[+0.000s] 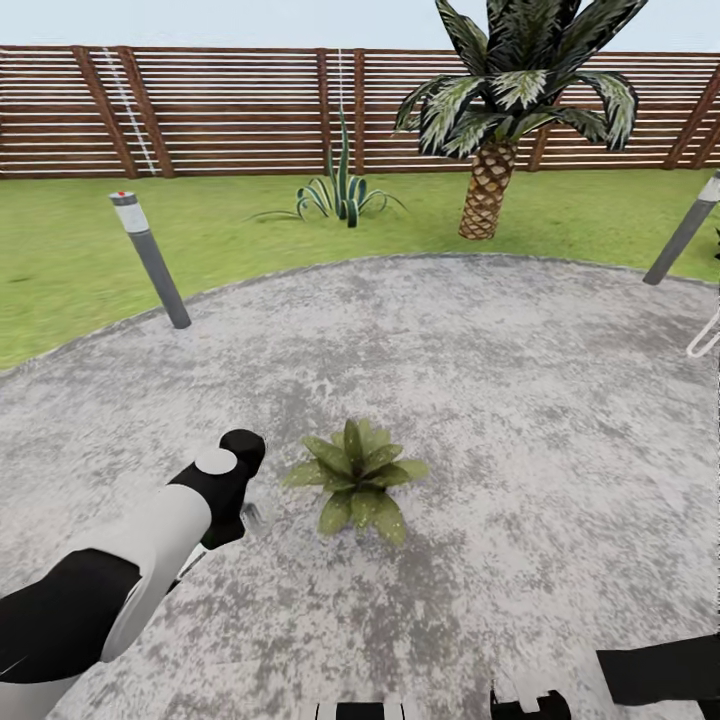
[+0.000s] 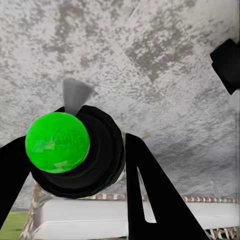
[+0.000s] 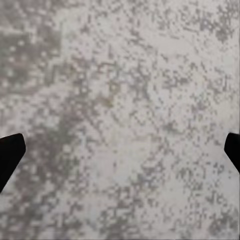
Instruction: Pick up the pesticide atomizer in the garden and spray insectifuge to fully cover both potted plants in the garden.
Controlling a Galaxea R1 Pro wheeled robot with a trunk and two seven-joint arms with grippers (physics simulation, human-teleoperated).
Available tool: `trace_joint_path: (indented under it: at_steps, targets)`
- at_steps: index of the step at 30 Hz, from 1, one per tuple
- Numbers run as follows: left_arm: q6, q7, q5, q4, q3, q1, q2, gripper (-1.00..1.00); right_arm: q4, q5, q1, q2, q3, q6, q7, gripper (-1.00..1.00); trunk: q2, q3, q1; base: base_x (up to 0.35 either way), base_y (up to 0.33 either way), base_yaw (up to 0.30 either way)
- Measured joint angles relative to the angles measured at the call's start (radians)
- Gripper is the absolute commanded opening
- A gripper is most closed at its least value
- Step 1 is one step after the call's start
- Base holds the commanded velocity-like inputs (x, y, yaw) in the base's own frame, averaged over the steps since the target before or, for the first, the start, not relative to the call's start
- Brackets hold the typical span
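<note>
My left pincer [image 2: 75, 165] clamps the dark round-bodied, green-capped pesticide atomizer [image 2: 75, 155], bottle mostly hidden, beside the leafy green potted plant [image 1: 357, 480] mid-way across the mottled gravel patio [image 1: 520, 400]. My right pincer's [image 3: 120, 152] fingertips gape, empty.

A brown slatted fence [image 1: 230, 110] closes the back of the lawn, with a trunked palm [image 1: 500, 120] and a spiky striped agave [image 1: 342, 190] before it. Two grey bollard lamps [image 1: 150, 258] [image 1: 685, 232] lean at the patio's edge.
</note>
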Motion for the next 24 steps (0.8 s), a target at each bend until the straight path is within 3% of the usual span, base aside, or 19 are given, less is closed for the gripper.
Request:
trace_joint_path:
  at_steps: [2, 3, 4, 5, 6, 9, 11, 14, 16, 19, 21, 24]
  targets:
    - [0.000, 0.000, 0.035, 0.000, 0.000, 0.008, 0.009, -1.00, 0.000, 0.000, 0.000, 0.000, 0.000, 0.000, 0.000, 1.00, 0.000, 0.000, 0.000, -0.342, 0.086, 0.002]
    - [-0.002, 0.013, 0.096, -0.001, 0.003, 0.027, 0.023, -1.00, 0.000, 0.001, 0.000, 0.000, 0.000, 0.000, 0.000, 1.00, 0.000, 0.000, 0.000, -0.342, 0.084, 0.000]
    - [-0.003, 0.106, 0.210, -0.002, 0.003, 0.055, 0.038, -1.00, 0.000, 0.001, 0.000, -0.001, 0.000, 0.000, 0.000, 1.00, 0.000, 0.000, 0.000, -0.341, 0.083, 0.000]
    - [-0.059, 0.225, 0.353, -0.001, 0.003, 0.100, 0.054, -1.00, 0.000, 0.001, 0.000, 0.000, 0.001, 0.000, 0.000, 1.00, 0.000, 0.000, 0.000, -0.339, 0.083, 0.000]
    - [-0.110, 0.285, 0.428, 0.000, 0.003, 0.130, 0.062, -1.00, 0.000, 0.001, 0.000, 0.000, 0.001, 0.000, 0.000, 1.00, 0.000, 0.000, 0.000, -0.339, 0.083, 0.000]
    - [-0.171, 0.366, 0.549, 0.000, 0.007, 0.161, 0.096, -1.00, 0.000, 0.001, 0.000, 0.001, 0.001, 0.000, 0.001, 1.00, 0.000, 0.000, 0.000, -0.338, 0.075, 0.000]
    - [-0.212, 0.398, 0.630, -0.001, 0.031, 0.165, 0.126, -1.00, 0.000, 0.001, 0.000, 0.001, 0.001, 0.000, 0.001, 1.00, 0.000, 0.000, 0.000, -0.337, 0.031, 0.000]
    - [-0.416, 0.486, 0.808, 0.005, 0.109, 0.181, 0.184, -1.00, 0.000, 0.002, 0.000, 0.001, 0.001, 0.000, 0.001, 1.00, 0.000, 0.000, 0.000, -0.311, 0.008, 0.000]
    - [-0.546, 0.537, 0.881, 0.007, 0.134, 0.217, 0.203, -1.00, 0.000, 0.002, 0.000, 0.001, 0.001, 0.000, 0.001, 1.00, 0.000, 0.000, 0.000, -0.257, 0.001, 0.000]
    - [-0.691, 0.589, 0.922, 0.009, 0.146, 0.270, 0.208, -1.00, 0.000, 0.002, 0.000, 0.003, 0.002, 0.000, 0.002, 1.00, 0.000, 0.000, 0.000, -0.164, 0.000, 0.000]
    - [-0.799, 0.637, 0.986, 0.028, 0.167, 0.289, 0.207, -1.00, 0.001, 0.002, 0.000, 0.006, 0.003, -0.001, 0.005, 1.00, 0.000, 0.000, -0.001, -0.035, 0.000, 0.000]
    - [-0.842, 0.655, 1.060, 0.044, 0.185, 0.306, 0.207, -1.00, -0.003, 0.003, 0.000, 0.008, 0.004, -0.001, 0.006, 1.00, 0.000, 0.000, -0.001, -0.011, 0.000, 0.000]
